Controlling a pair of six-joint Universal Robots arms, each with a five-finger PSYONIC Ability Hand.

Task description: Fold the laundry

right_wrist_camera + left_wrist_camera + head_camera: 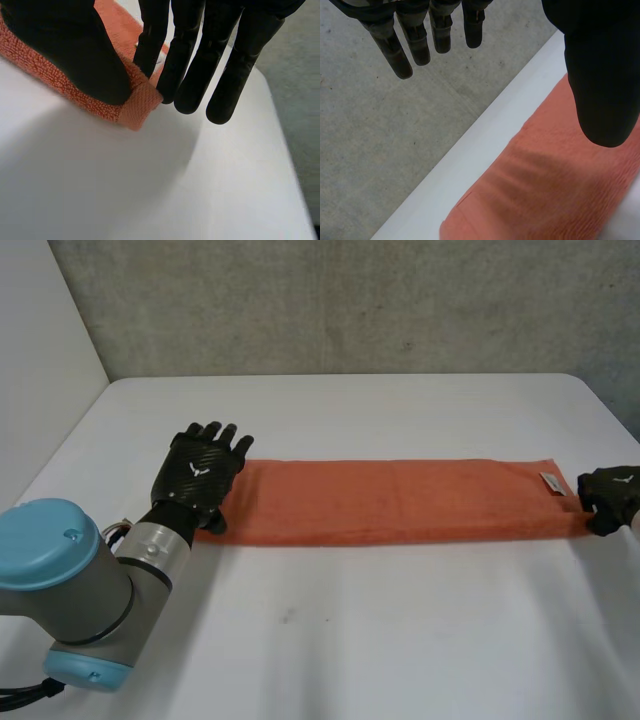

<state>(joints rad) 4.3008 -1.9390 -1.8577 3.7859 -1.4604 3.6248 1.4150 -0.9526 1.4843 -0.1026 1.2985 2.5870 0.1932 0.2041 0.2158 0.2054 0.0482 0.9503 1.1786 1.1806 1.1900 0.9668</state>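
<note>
An orange towel (400, 502) lies folded into a long strip across the white table (350, 640). My left hand (200, 472) is at the strip's left end with its fingers (420, 45) straight and spread. Its thumb (600, 75) hangs just over the towel (560, 200) and grips nothing. My right hand (610, 495) is at the strip's right end. There its thumb (75, 55) presses the near corner of the towel (137, 105) against straight fingers (190, 65), pinching it. A small white label (551, 482) sits near that end.
A grey concrete wall (350, 300) rises behind the table's far edge. A pale wall (40, 350) stands at the left. Bare tabletop lies in front of the towel and behind it.
</note>
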